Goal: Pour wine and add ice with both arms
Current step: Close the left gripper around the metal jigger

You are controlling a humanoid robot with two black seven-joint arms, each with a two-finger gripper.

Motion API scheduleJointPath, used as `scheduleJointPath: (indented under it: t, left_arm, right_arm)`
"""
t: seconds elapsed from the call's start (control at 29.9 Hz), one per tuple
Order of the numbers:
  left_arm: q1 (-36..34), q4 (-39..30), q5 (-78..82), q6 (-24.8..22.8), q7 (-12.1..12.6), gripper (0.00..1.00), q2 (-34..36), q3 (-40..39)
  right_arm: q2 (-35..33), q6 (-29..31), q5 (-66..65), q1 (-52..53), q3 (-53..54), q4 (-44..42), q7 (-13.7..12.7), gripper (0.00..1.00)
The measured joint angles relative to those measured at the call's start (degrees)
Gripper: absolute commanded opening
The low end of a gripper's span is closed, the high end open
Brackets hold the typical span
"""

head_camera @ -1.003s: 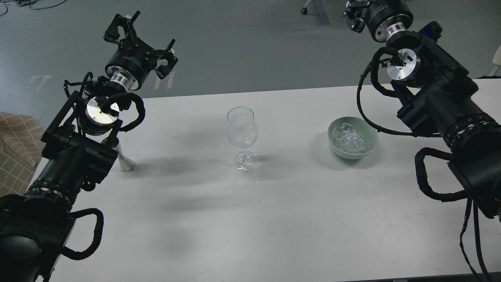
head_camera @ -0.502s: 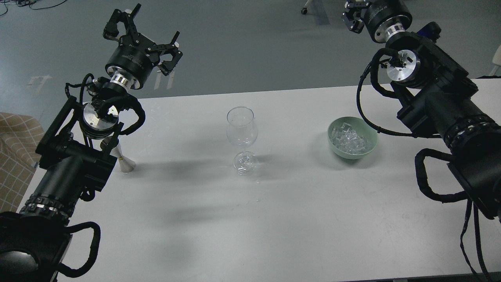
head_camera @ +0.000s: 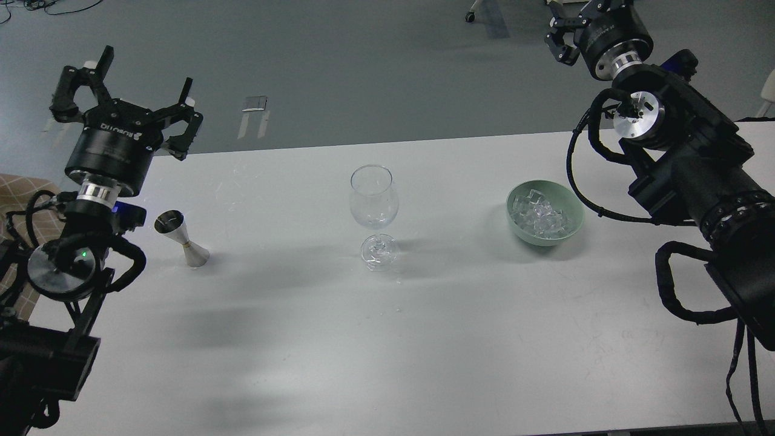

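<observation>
**Two Arms Up, Nothing Held**

While both arms hang above the white table (head_camera: 387,339), the things on it stand alone. The wine glass (head_camera: 374,213) stands upright in the middle. No wine is in it. To the left, near the table's left edge, a small silver measuring cup (head_camera: 180,238) stands on the table. To the right of the glass, well apart from it, a green bowl (head_camera: 545,213) holds the ice (head_camera: 540,216), many clear cubes piled together.

Farther back on the left, the left gripper (head_camera: 129,80) is up in the air. Its fingers are spread wide, and it holds nothing. Far at the top right, the right gripper (head_camera: 567,33) runs off the picture's edge. I cannot tell how its fingers stand.
</observation>
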Motion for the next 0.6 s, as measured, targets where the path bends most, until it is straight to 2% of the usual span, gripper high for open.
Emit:
scheduleJointPath:
  t: [0.23, 0.47, 0.6]
  left_arm:
    - [16.07, -10.2, -0.25, 0.02, -0.01, 0.98, 0.05, -5.38]
    - [28.14, -13.69, -0.29, -0.67, 0.03, 0.98, -5.54, -8.22]
    - [32.49, -14.24, -0.29, -0.96, 0.02, 0.98, -8.28, -8.26]
  right_arm:
    - [-0.09, -0.09, -0.01, -0.67, 0.01, 0.08, 0.0, 1.0]
    - [-0.84, -0.1, -0.06, -1.92, -0.05, 0.06, 0.0, 1.0]
    - [-1.21, -0.15, -0.09, -2.42, -0.06, 0.05, 0.0, 1.0]
